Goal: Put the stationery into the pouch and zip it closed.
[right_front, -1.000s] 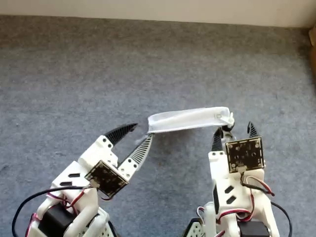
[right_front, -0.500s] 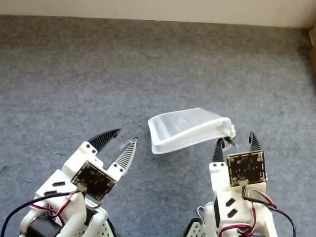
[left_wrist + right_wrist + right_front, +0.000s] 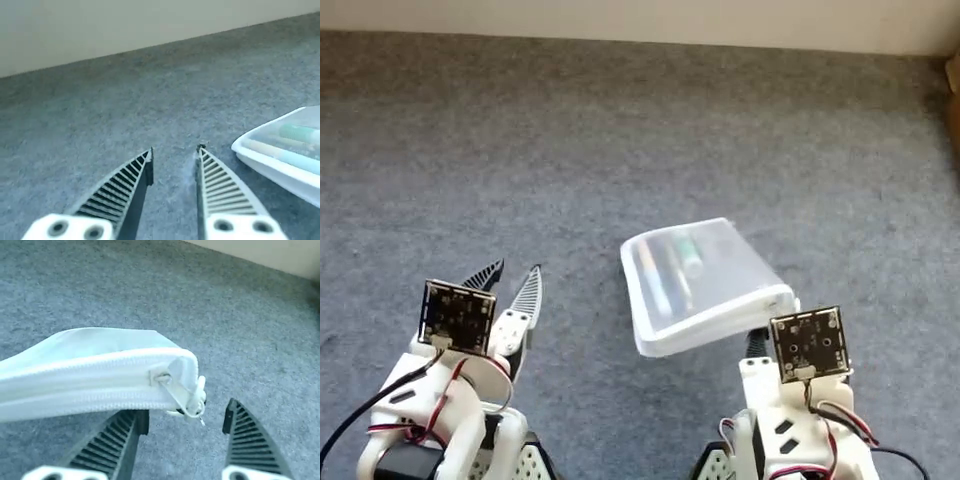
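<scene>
Since the pouch zipper looks fully shut, left pincer and right pincer both apart: retreat right straight, avoiding the pull tab.

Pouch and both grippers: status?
Left gripper, jaws open, empty. Right gripper, jaws open by zip pull. Translucent white zip pouch lying on grey carpet, pens inside, zip closed.

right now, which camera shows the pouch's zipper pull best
The right wrist view: the zipper pull hangs close up at the pouch's corner. The high view gives the zipped edge, the pull too small to tell. The left wrist view gives the clear side with pens inside.
</scene>
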